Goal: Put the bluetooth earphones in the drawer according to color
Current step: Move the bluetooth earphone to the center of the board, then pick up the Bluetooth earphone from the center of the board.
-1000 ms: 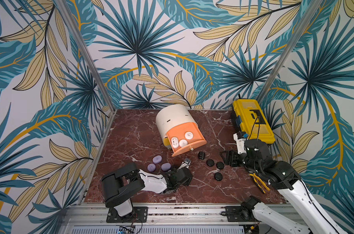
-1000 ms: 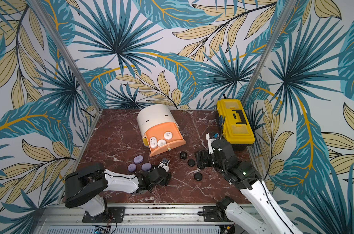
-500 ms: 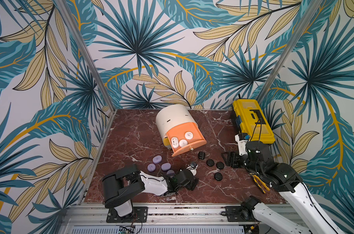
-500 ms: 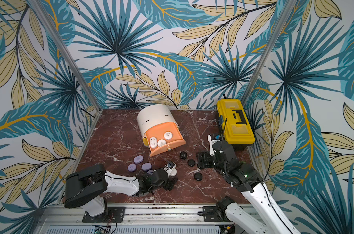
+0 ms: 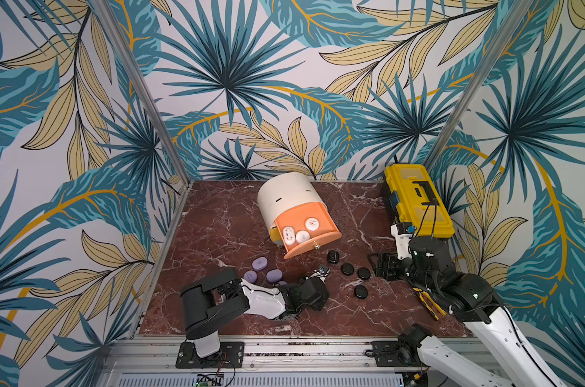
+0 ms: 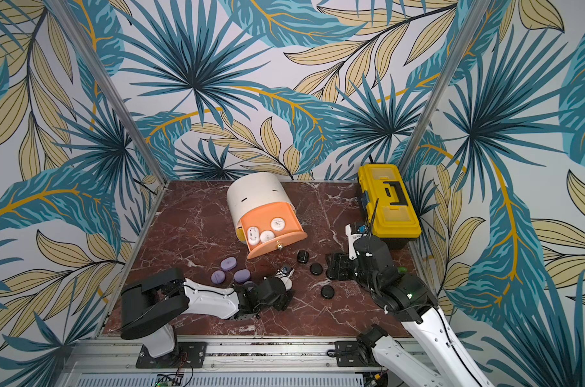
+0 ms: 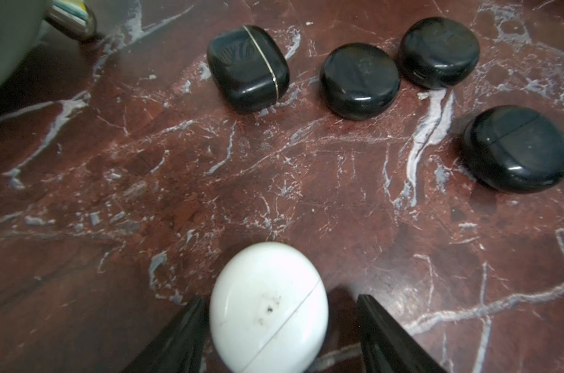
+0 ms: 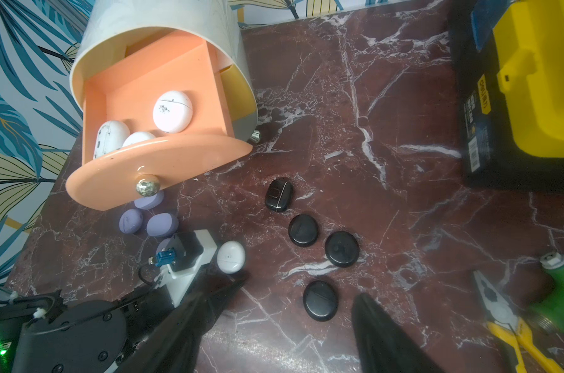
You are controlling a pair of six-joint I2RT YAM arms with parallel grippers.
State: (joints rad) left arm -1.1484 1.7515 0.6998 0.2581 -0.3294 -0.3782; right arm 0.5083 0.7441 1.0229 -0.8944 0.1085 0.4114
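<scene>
The cream cabinet (image 5: pixel 284 194) lies tipped with its peach drawer (image 5: pixel 314 242) pulled out, and three white earphone cases (image 5: pixel 301 231) rest inside. A fourth white case (image 7: pixel 269 310) sits on the marble between the fingers of my left gripper (image 7: pixel 280 300). One finger touches it and a gap shows at the other, so the jaws are open. Several black cases (image 7: pixel 359 80) lie just beyond, and four purple ones (image 5: pixel 260 263) lie by the drawer front. My right gripper (image 8: pixel 301 287) hovers open above the black cases (image 8: pixel 321 300), holding nothing.
A yellow-and-black toolbox (image 5: pixel 418 201) stands along the right wall. Pliers (image 8: pixel 506 319) and a green-handled tool (image 8: pixel 558 290) lie near the right arm. The left arm (image 5: pixel 264 300) stretches low along the front of the marble floor.
My left gripper has slid right to the white case and its jaws have narrowed around it. The right arm has barely moved.
</scene>
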